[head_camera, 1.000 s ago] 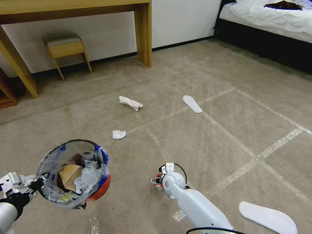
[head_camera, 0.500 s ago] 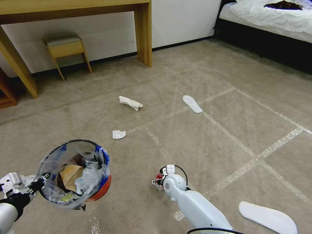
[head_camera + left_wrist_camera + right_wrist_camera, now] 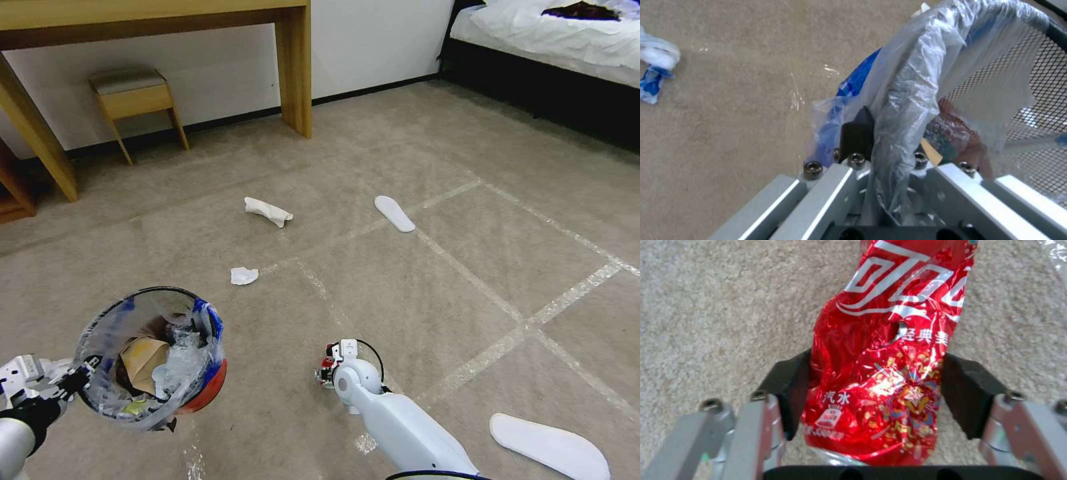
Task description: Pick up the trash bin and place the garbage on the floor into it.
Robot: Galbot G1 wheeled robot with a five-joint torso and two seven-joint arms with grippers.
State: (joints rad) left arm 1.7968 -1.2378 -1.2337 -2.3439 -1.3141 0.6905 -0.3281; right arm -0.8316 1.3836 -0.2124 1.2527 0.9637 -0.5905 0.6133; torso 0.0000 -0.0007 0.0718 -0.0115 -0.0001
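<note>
Left hand (image 3: 882, 160) pinches the bin (image 3: 150, 357) rim, holding it off the floor (image 3: 413, 280). Right hand (image 3: 873, 390) pinches a crushed can (image 3: 889, 350).

Taped carpet (image 3: 413, 133), wooden desk (image 3: 293, 67), perhaps bed (image 3: 553, 40)

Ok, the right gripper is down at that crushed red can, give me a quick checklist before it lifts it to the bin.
1. Crushed red soda can between the right gripper's black pads: ok, a pad sits against each side.
2. Can off the beige carpet floor: cannot tell.
3. Left gripper clamped on the rim of the round red bag-lined trash bin: ok.
4. Bin mouth facing up: ok, tilted slightly.
5. Room in the bin: ok, a brown paper bag and wrappers lie below the rim.
6. Floor between can and bin: ok, bare carpet.
</note>
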